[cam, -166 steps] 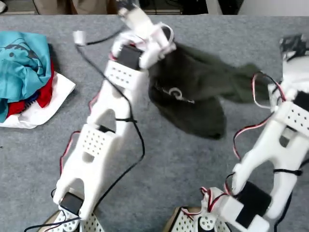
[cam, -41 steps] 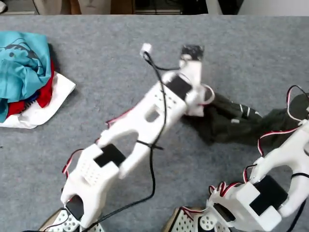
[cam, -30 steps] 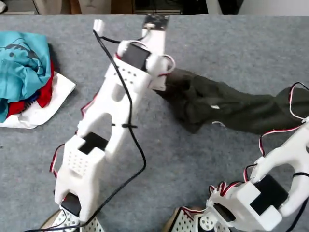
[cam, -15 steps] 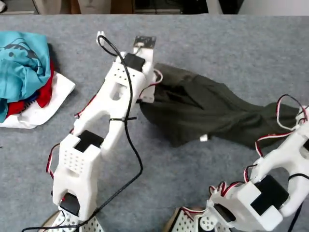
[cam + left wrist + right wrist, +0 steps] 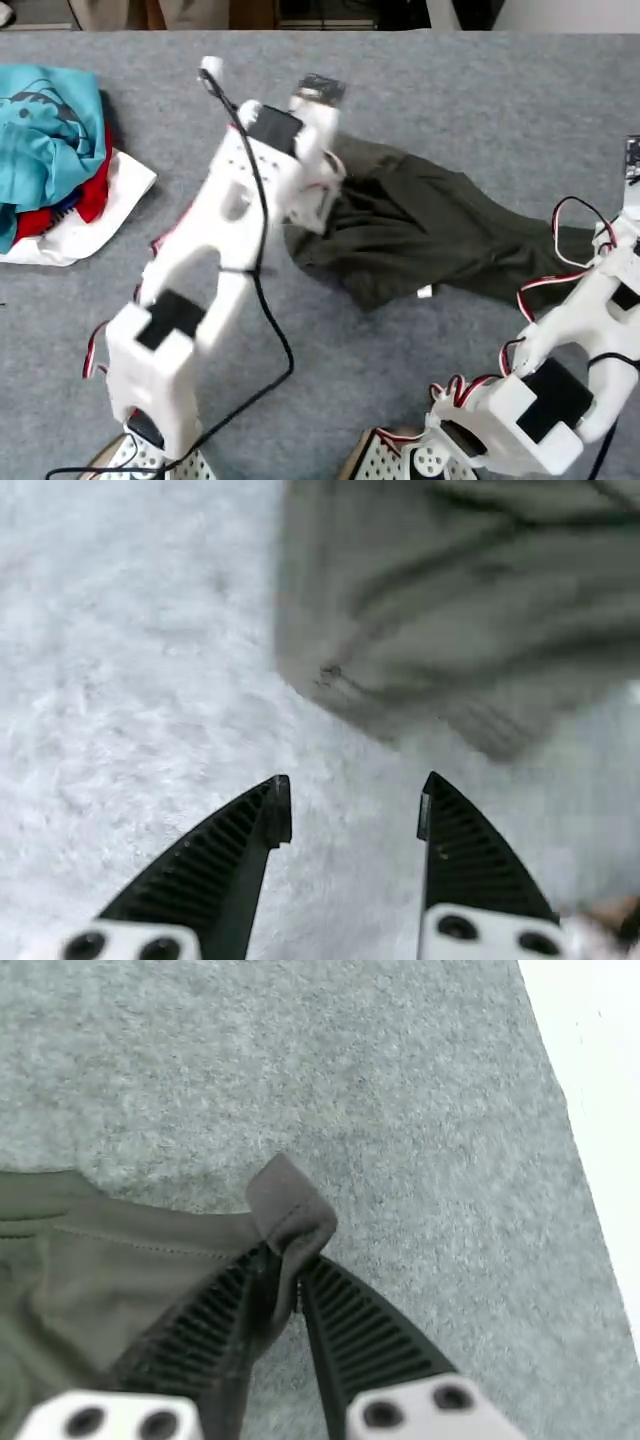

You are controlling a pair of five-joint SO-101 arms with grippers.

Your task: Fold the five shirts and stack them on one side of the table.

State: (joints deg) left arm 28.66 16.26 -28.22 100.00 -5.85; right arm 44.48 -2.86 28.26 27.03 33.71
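One dark olive shirt [image 5: 430,240] lies crumpled and stretched out on the grey table [image 5: 420,80], middle to right; its left edge is hidden under the left arm [image 5: 225,210], its right end behind the right arm's wires [image 5: 560,270]; left gripper [image 5: 355,790] part open, holding nothing, over table just beside the shirt's blurred hem; right gripper [image 5: 288,1260] pinched narrow on a folded corner of the shirt; teal shirt [image 5: 45,125], red shirt [image 5: 97,190], white shirt [image 5: 120,190] heaped unfolded at far left, cut off by the frame edge.
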